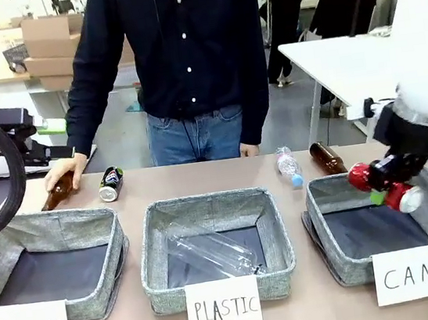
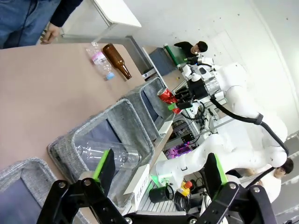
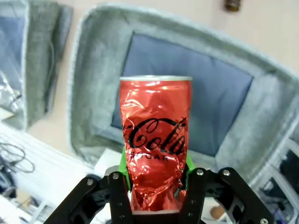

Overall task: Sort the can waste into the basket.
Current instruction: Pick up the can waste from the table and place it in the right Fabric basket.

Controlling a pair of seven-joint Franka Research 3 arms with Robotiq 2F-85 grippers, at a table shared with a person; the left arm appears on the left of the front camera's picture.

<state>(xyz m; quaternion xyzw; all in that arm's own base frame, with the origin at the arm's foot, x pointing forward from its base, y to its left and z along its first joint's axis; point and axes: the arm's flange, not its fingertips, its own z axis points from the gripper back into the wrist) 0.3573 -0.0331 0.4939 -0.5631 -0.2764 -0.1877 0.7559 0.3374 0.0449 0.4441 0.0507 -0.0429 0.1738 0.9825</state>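
Right hand (image 1: 385, 185) clamped on crumpled red can (image 1: 383, 186) above bare-floored CAN basket (image 1: 332, 251); left hand (image 2: 159, 179) wide open, holding nothing.

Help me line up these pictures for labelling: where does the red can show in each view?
Front: red can at right, in the right gripper, over the CAN basket.
Left wrist: small, upper middle, over the same basket.
Right wrist: centre, huge.
Shared landmark: that basket.

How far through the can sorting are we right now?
Nothing is in the CAN basket yet. The right gripper holds the red can above it, jaws shut on it. The dark can lies on the table by the person's hand.
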